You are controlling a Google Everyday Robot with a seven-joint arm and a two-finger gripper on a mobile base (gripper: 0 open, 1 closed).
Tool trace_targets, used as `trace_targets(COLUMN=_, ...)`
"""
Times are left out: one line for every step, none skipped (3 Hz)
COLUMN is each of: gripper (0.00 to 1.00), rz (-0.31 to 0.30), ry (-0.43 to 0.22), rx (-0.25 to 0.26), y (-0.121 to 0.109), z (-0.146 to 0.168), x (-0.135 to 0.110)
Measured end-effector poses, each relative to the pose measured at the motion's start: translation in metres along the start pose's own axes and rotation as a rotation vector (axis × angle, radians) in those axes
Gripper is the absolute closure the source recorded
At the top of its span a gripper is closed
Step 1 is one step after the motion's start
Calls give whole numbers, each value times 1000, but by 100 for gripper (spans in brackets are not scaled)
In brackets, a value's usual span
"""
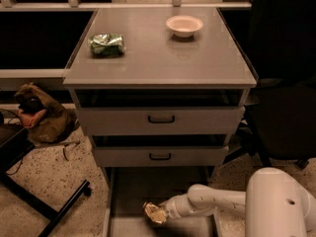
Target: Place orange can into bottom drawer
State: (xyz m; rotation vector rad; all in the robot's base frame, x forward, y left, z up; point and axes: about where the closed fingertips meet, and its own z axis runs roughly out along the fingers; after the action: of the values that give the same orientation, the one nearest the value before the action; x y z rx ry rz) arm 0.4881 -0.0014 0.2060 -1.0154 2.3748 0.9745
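Observation:
The bottom drawer (129,191) is pulled out at the foot of the grey cabinet, its flat floor showing. My white arm reaches in from the lower right. My gripper (163,214) is over the drawer's front part and is shut on the orange can (154,213), a small crumpled tan-and-orange can held low, just above the drawer floor or touching it; I cannot tell which.
On the cabinet top (158,63) lie a crumpled green can (106,44) at the left and a small white bowl (184,25) at the back right. Two shallower drawers with black handles (161,119) are above. A brown bag (42,117) and a black stand leg (59,209) are left.

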Motion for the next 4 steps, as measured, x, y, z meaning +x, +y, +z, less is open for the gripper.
trace_targets(gripper=100, rz=35, ry=-13, rx=-9, y=-20, z=20, x=1)
trace_targets(gripper=100, rz=35, ry=-13, rx=-9, y=-20, z=20, x=1)
trace_targets(gripper=100, rz=49, ry=-23, rx=-11, y=-22, z=25, x=6)
trace_targets(gripper=100, rz=100, ry=-46, rx=-13, y=-33, z=36, x=20)
